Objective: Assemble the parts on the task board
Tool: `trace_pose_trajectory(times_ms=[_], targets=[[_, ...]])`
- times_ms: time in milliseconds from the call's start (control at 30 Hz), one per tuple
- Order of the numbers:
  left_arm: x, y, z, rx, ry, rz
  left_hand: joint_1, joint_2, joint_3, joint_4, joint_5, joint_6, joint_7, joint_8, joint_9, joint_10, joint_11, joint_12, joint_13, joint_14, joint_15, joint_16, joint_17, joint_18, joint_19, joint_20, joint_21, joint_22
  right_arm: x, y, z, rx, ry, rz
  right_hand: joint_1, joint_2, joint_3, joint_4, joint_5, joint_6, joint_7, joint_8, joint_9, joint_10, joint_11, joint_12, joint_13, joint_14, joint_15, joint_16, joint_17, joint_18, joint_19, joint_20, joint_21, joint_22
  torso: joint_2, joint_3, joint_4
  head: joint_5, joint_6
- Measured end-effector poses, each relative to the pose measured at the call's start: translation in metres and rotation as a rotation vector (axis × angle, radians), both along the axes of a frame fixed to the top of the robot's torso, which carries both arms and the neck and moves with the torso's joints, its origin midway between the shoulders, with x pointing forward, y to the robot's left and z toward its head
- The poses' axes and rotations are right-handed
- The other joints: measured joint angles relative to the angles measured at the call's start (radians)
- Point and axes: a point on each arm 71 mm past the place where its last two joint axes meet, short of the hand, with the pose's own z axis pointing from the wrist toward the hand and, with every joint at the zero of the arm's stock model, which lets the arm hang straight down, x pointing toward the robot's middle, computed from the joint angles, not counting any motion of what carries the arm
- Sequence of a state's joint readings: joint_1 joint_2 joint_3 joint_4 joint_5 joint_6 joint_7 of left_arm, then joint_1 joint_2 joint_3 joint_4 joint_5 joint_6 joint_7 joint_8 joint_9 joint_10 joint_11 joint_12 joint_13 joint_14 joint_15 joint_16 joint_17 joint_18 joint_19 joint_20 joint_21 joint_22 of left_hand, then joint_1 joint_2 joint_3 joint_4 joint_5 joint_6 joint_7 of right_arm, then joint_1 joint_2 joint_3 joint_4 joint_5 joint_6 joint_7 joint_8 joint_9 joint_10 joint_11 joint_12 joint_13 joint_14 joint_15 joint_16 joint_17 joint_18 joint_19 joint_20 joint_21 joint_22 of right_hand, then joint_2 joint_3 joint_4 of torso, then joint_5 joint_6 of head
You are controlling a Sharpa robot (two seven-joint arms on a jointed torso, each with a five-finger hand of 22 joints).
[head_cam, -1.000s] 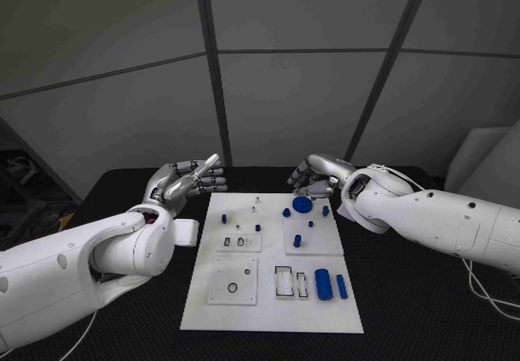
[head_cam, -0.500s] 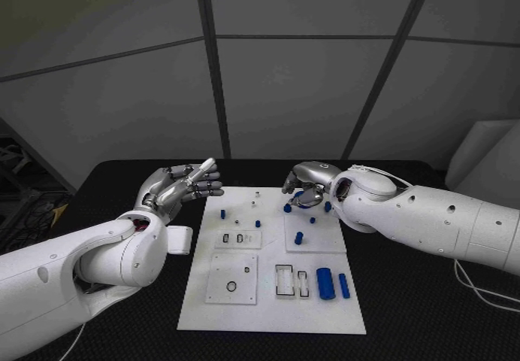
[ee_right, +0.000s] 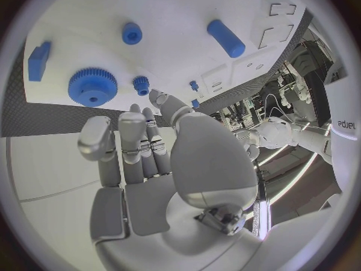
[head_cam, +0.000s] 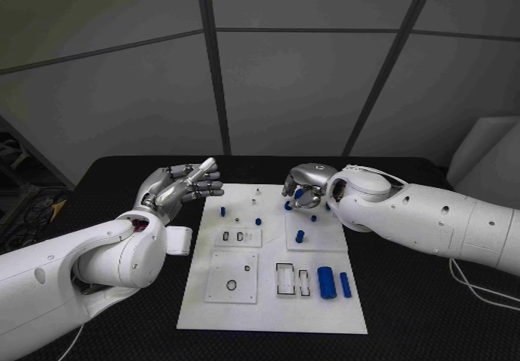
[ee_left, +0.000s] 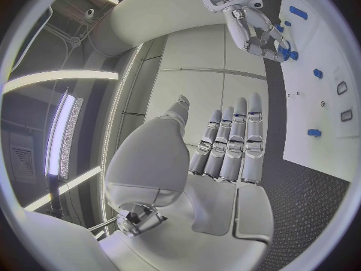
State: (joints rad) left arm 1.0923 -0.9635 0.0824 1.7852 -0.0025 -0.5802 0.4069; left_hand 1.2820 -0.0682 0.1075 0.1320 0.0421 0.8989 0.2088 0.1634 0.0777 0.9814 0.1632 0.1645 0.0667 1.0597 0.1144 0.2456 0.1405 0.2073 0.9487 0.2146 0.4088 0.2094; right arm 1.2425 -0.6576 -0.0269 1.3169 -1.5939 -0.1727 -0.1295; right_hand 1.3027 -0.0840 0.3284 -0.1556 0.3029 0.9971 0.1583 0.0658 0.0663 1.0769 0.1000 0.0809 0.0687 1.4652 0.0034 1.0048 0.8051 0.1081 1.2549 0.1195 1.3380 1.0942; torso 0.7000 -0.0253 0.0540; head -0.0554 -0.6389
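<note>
Since a second ago, my right hand (head_cam: 306,189) has moved over the blue toothed gear (ee_right: 92,87) upper-centre, fingers curled, grasping nothing; my left hand (head_cam: 180,185) stays released.

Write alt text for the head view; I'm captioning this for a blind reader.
The right hand hovers over blue parts at the far end of the white task board, holding nothing visible. The left hand is raised, open, beside the board's far left corner.

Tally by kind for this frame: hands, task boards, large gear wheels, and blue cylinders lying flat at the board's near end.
Hands: 2, the left hand and the right hand
Task board: 1
Large blue gear: 1
Blue cylinders lying flat: 2, thick and thin
Total: 6
</note>
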Motion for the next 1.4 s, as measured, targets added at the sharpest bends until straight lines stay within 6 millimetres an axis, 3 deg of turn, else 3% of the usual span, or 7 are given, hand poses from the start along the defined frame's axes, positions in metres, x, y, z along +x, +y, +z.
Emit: trace_pose_trajectory(times_ms=[233,267,933,1033,1400], targets=[[-0.0007,-0.0005,0.0005,-0.001,0.0,-0.003,0.0,0.0,0.0,0.0,0.0,0.0,0.0,0.0,0.0,0.0,0.0,0.0,0.0,0.0,0.0,-0.004,0.0,0.0,0.0,0.0,0.0,0.001,0.0017,0.0028,-0.002,-0.022,0.01,-0.001,0.0,0.0,0.009,0.009,0.0,0.0,0.0,0.0,0.001,0.0,0.0,0.004,0.0,0.0,0.0,0.05,0.047,-0.001,0.023,0.001,0.024,0.038,0.004,0.0001,0.0001,0.002,0.003],[-0.0008,-0.0006,0.0005,-0.001,0.0,-0.004,0.0,0.0,0.0,0.0,0.0,0.0,0.0,0.0,0.0,0.0,0.0,0.0,0.0,0.0,0.0,-0.004,0.0,0.0,0.0,0.0,0.0,0.001,0.0018,0.003,-0.0022,-0.024,0.012,-0.001,0.0,0.0,0.011,0.011,0.0,0.0,0.0,0.0,0.001,0.0,0.0,0.004,0.0,0.0,0.0,0.058,0.055,-0.015,0.027,0.002,0.028,0.045,0.004,0.0001,0.0001,0.002,0.004],[-0.0014,-0.0003,0.0009,-0.001,0.0,-0.006,0.0,0.0,0.0,0.0,0.0,0.0,0.0,-0.004,-0.001,0.0,0.0,0.0,0.0,0.0,0.0,-0.004,0.0,0.0,0.0,0.0,0.0,0.0,0.0044,0.0036,-0.006,-0.059,0.038,-0.005,0.006,-0.002,0.074,0.027,0.0,0.023,-0.001,0.0,0.004,0.045,-0.005,0.016,0.0,0.0,0.0,0.145,0.133,-0.016,0.071,-0.001,0.075,0.128,0.012,0.001,-0.0018,0.003,-0.001],[-0.0014,-0.0001,0.0009,-0.001,0.0,-0.006,0.0,0.0,0.0,0.0,0.0,0.0,0.0,-0.004,-0.001,0.0,0.0,0.0,0.0,0.0,0.0,-0.004,0.0,0.0,0.0,0.0,0.0,0.0,0.0047,0.0039,-0.0062,-0.062,0.039,-0.006,0.011,0.003,0.085,0.029,0.0,0.031,-0.002,0.0,0.004,0.056,-0.005,0.016,0.0,0.0,0.0,0.152,0.137,-0.031,0.077,-0.002,0.078,0.135,0.012,0.001,-0.0018,0.003,-0.001],[-0.0022,-0.0002,0.0013,-0.001,0.001,-0.008,0.0,0.0,0.0,0.0,0.0,0.0,0.0,-0.004,-0.001,0.0,0.0,-0.004,0.0,0.0,0.0,-0.004,0.001,0.0,0.0,0.0,0.0,0.0,0.0066,0.0072,-0.0069,-0.068,0.041,-0.005,0.011,0.003,0.101,0.034,-0.014,0.039,-0.001,0.0,0.005,0.065,-0.007,0.016,0.0,0.0,0.0,0.168,0.146,-0.031,0.084,-0.002,0.086,0.148,0.015,0.0003,-0.0019,0.005,-0.001]])
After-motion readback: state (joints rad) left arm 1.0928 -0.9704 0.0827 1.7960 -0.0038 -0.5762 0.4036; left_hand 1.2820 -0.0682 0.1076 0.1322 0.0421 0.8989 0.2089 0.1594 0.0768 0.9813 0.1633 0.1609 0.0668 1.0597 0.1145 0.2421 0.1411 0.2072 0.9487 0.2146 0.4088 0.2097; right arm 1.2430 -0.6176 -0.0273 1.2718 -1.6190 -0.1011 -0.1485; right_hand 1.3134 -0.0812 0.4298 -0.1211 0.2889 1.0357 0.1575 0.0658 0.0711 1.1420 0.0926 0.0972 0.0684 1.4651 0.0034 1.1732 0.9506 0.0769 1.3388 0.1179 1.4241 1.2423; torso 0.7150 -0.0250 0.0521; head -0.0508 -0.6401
